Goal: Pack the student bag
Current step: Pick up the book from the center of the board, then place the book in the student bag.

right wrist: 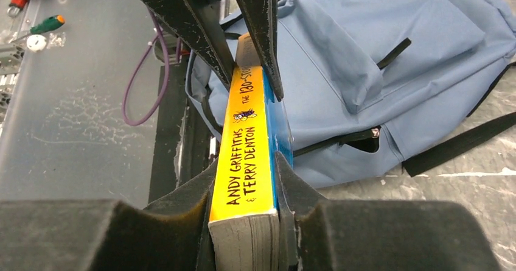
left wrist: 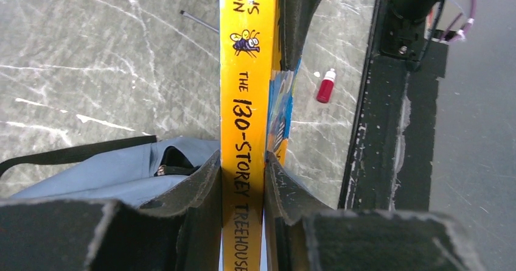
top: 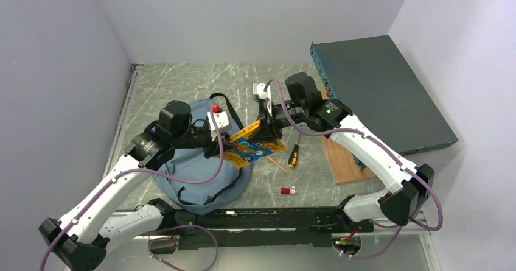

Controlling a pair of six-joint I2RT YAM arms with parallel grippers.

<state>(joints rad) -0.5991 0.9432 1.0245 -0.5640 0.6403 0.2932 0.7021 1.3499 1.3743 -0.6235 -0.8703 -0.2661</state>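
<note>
Jaws, overhead view: left gripper (top: 227,140) and right gripper (top: 264,137) are each clamped on one end of the same paperback book (top: 251,148), which hangs clear of the table (top: 182,82) at the student bag's right edge.
Bag, overhead view: student bag (top: 188,175) lies slumped and flat, mostly under the left arm.
Reason for the double grip: probably a handover or a re-grip, so that the right gripper can take over the book.
Loose items, overhead view: a screwdriver (top: 293,156) and a small red bottle (top: 288,190) lie to the right of the bag.

Jaws, left wrist view: narrowed onto the book, pads flat against both covers, yellow spine facing the camera.
Bag, left wrist view: just beside the book, one zip gaping.
Writing, left wrist view: "THE 130-STOREY TREEHOUSE" in black on yellow, with a cartoon fly above it.

Jaws, right wrist view: pinched on the book's near end, with the other gripper's fingers gripping the far end.
Bag, right wrist view: directly beyond the book, with a black zip part open along its lower edge.
Writing, right wrist view: "ANDY GRIFFITHS & TERRY DENTON", then the fly and "THE 130-".
</note>
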